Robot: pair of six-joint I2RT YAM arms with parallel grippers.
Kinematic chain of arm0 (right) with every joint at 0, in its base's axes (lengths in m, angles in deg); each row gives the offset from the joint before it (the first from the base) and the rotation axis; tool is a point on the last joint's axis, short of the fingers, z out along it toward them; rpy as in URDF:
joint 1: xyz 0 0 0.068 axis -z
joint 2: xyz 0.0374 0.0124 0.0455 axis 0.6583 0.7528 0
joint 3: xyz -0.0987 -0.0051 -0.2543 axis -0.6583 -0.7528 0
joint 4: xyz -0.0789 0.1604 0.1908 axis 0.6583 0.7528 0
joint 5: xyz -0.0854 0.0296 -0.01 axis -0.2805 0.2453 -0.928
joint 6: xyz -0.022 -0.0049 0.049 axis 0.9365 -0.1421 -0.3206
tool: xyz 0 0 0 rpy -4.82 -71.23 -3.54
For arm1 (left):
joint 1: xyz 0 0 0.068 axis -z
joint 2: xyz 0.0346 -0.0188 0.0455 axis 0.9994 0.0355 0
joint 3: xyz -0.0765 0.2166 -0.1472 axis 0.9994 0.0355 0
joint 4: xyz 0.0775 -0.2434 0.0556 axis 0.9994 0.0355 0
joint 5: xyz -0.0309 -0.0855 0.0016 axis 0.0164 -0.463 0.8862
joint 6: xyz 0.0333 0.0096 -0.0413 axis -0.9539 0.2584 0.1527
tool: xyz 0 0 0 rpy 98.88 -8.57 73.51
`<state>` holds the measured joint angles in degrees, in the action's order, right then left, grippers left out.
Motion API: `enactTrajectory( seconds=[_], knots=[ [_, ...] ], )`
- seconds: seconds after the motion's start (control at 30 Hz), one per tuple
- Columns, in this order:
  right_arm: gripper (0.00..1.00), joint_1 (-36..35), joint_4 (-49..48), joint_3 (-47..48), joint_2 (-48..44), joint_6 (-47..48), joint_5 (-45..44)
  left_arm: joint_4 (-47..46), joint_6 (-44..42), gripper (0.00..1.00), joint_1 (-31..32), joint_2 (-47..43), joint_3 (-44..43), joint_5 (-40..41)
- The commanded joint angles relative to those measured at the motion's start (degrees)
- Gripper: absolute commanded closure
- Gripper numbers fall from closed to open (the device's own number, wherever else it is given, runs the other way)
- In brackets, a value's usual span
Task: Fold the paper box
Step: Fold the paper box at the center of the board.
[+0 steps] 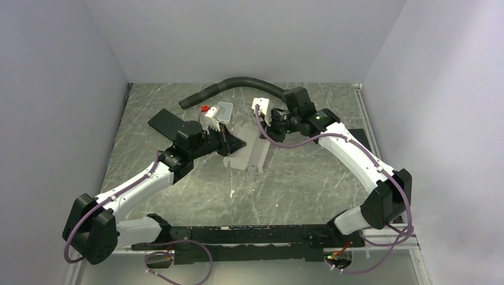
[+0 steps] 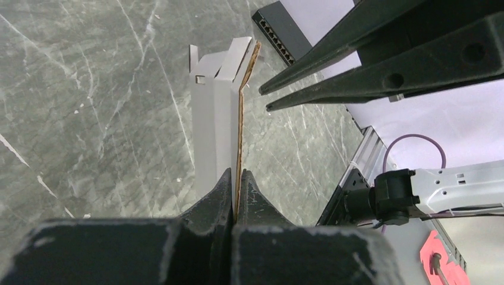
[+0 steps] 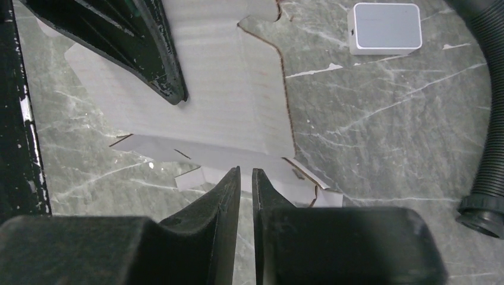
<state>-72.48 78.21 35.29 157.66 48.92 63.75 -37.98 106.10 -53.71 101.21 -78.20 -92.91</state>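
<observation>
The paper box (image 1: 248,153) is a white creased sheet, partly folded, in the middle of the table. In the left wrist view one panel of the paper box (image 2: 213,119) stands on edge. My left gripper (image 2: 238,175) is shut on that panel's brown-edged wall. From above, my left gripper (image 1: 236,143) meets the sheet from the left. My right gripper (image 3: 246,172) hovers just over the far right part of the paper box (image 3: 232,101), with only a narrow gap between its fingers and nothing in it. Seen from above, my right gripper (image 1: 263,120) is at the sheet's far right corner.
A light grey rounded tile (image 3: 385,27) lies beyond the sheet. A black ribbed hose (image 1: 238,83) curves along the back. A flat black pad (image 1: 166,123) lies at the far left. The left arm's fingers (image 3: 154,53) reach over the sheet in the right wrist view.
</observation>
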Motion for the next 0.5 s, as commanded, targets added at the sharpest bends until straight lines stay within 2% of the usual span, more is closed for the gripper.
enactTrajectory(
  seconds=[0.0, 0.1, 0.2, 0.37, 0.47],
  knots=[
    [0.76, -0.7, 1.8, 2.8, 0.6, -3.4, -3.4, -2.7, 0.0, 1.00, -0.2, -0.4, 0.1, 1.5],
    [0.59, -0.7, 2.0, 3.0, 0.0, -3.2, -5.3, -2.3, -0.3, 1.00, -0.2, -0.2, 0.0, 1.3],
    [0.53, 0.2, 2.6, 3.0, -1.1, -2.1, -3.9, -2.2, -0.5, 1.00, -0.2, -0.6, 0.3, 1.4],
    [0.33, 11.1, 7.6, 7.7, -2.8, -0.3, 16.7, -1.3, -1.6, 1.00, -1.0, -0.7, 0.2, -0.7],
    [0.25, 13.4, 10.7, 8.0, -3.4, 7.7, 20.3, -0.9, -3.0, 1.00, -1.3, -0.4, -0.4, -4.3]
  ],
)
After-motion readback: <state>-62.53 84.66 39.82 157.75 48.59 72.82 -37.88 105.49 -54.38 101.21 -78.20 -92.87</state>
